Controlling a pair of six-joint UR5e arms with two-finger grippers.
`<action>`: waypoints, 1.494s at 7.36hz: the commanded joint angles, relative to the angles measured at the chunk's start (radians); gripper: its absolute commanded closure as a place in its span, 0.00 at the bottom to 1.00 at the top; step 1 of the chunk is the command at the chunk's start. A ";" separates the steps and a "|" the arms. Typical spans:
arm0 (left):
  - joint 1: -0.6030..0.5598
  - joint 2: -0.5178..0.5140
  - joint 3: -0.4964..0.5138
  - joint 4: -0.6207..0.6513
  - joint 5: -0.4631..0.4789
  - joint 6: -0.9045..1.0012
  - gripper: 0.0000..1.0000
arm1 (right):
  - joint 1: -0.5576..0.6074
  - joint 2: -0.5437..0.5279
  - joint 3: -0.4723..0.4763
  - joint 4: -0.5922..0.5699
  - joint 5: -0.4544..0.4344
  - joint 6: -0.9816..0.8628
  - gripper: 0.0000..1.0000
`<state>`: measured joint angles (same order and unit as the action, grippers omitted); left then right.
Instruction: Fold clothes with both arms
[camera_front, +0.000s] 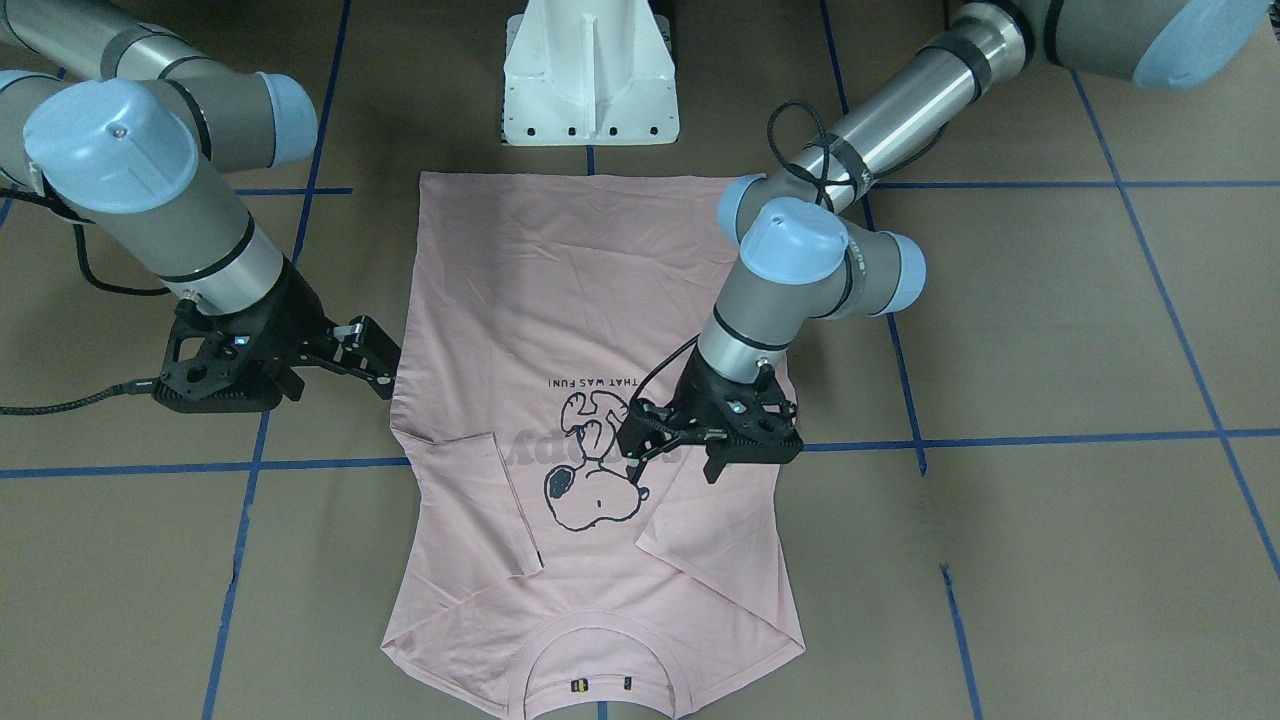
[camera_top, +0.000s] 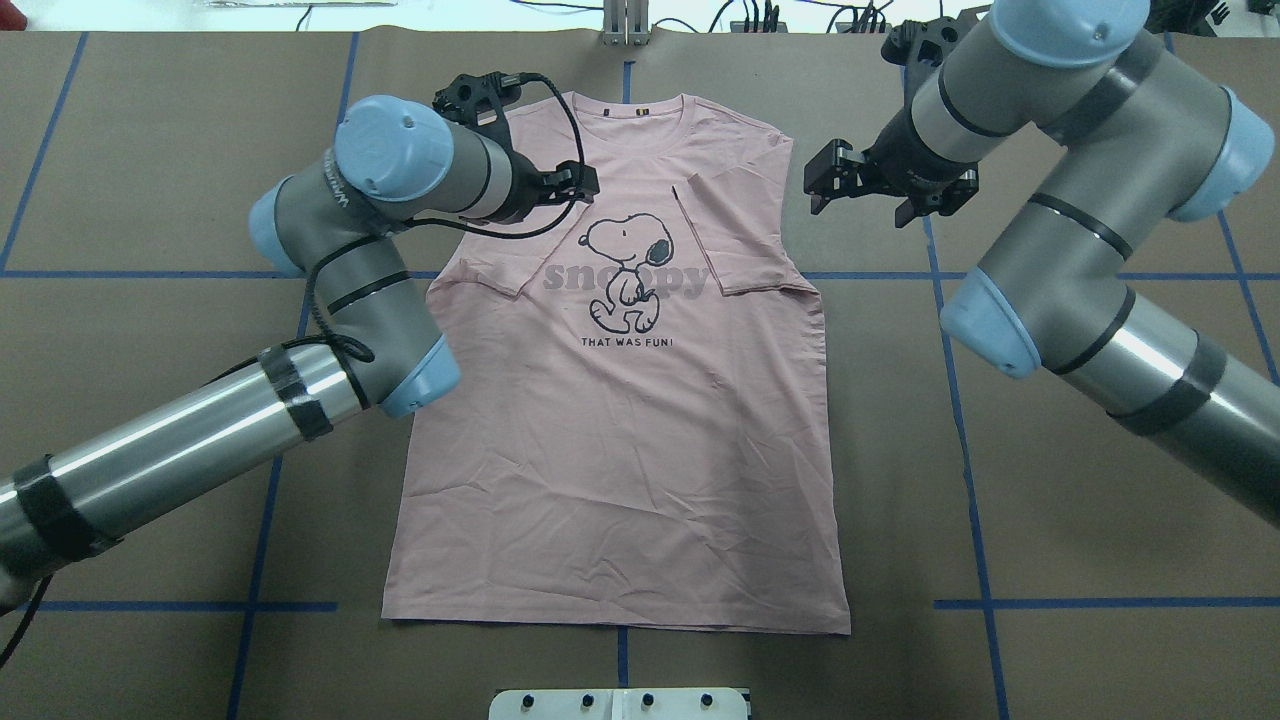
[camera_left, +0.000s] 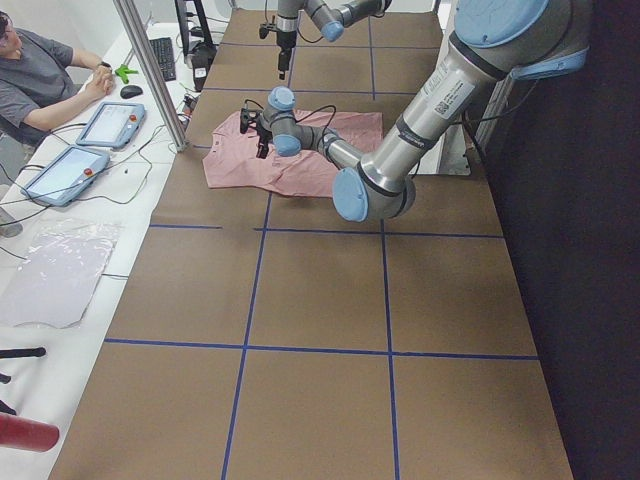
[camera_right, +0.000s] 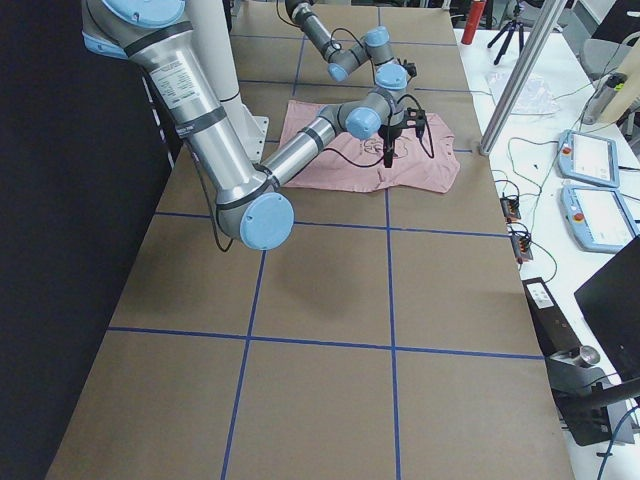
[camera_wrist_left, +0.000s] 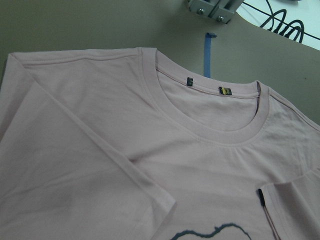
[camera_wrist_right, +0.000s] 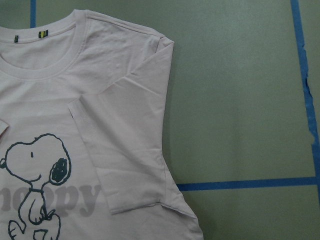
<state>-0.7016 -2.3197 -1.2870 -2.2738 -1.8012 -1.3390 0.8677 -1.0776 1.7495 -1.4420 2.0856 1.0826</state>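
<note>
A light pink T-shirt (camera_top: 620, 450) lies flat and face up on the brown table, collar (camera_wrist_left: 210, 127) at the far edge, dog print (camera_top: 625, 270) showing. Both short sleeves are folded inward over the chest, one (camera_top: 738, 235) on my right side and one (camera_top: 490, 272) on my left. My left gripper (camera_top: 588, 183) hovers over the shirt beside the print (camera_front: 590, 470), open and holding nothing. My right gripper (camera_top: 815, 185) hangs just off the shirt's right edge near the shoulder, open and empty; it appears at the view's left (camera_front: 385, 360) from the front. Neither wrist view shows fingers.
The white pedestal (camera_front: 590, 80) stands at the shirt's hem side. Blue tape lines (camera_top: 1090, 603) grid the brown paper table. A seated person (camera_left: 40, 80), tablets (camera_left: 110, 122) and a metal post (camera_left: 150, 70) sit beyond the far edge.
</note>
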 joint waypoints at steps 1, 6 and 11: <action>0.002 0.170 -0.319 0.232 -0.033 0.077 0.00 | -0.154 -0.173 0.228 0.000 -0.169 0.139 0.00; 0.005 0.289 -0.557 0.497 -0.021 0.232 0.00 | -0.680 -0.263 0.372 -0.006 -0.559 0.565 0.00; 0.007 0.284 -0.552 0.496 -0.026 0.219 0.00 | -0.733 -0.350 0.317 -0.011 -0.596 0.565 0.00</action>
<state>-0.6954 -2.0328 -1.8395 -1.7771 -1.8257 -1.1154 0.1374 -1.3980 2.0696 -1.4525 1.4846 1.6467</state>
